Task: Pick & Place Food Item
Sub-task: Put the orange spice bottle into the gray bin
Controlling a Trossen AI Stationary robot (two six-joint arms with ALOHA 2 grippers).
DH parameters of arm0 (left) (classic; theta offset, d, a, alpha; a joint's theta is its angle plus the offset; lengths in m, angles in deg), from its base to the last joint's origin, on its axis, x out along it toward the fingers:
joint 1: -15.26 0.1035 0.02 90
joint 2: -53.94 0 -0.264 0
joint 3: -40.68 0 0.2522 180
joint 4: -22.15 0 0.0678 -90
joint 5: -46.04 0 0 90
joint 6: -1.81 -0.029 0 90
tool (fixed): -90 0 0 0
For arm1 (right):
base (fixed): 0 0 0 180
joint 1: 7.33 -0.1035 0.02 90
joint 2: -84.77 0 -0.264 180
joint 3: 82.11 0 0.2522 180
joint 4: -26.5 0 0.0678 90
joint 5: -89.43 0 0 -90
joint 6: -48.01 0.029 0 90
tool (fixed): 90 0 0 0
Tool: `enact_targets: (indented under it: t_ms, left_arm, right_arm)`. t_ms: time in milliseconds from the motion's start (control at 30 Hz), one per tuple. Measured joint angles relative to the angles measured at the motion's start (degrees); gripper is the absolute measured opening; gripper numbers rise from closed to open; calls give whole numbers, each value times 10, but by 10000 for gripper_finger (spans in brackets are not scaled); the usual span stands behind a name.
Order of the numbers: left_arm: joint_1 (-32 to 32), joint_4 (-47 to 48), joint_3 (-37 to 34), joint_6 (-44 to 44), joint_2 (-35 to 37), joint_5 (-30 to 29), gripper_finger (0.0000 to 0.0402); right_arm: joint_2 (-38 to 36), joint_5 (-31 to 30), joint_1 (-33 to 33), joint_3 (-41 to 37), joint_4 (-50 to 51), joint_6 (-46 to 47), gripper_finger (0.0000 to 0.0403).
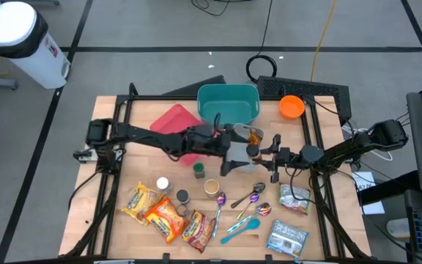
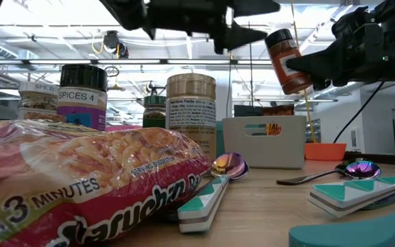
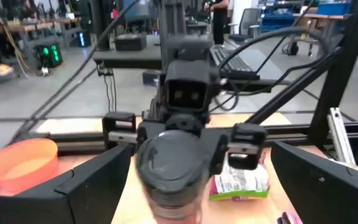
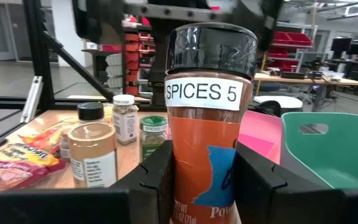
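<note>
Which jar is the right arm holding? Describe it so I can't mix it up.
Start at the teal bin; just in front of it the right gripper holds a jar off the table. It alone is orange-red with a black cap, labelled SPICES 5.

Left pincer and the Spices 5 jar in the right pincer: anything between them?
Nothing. In the left wrist view the open left pincer faces the jar's black lid directly, the right pincer gripping the jar behind it.

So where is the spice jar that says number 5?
The spice jar is up in the air, held in the right hand near the middle of the table, just in front of the teal bin, with the open left hand facing it.
</note>
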Motion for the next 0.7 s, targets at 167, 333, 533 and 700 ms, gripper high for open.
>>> enact_targets:
  t_ms: [167,333,533,700]
  left_arm:
    - [6,-3,28,5,-35,0,397]
    - [8,-1,36,11,-50,0,397]
    - [8,-8,37,18,-50,36,382]
    - [9,-5,37,32,-50,32,285]
  right_arm:
    - [0,-1,0,0,0,0,110]
    - [0,-1,0,0,0,-1,110]
    - [0,-1,0,0,0,-2,110]
    - [0,5,0,0,1,-3,110]
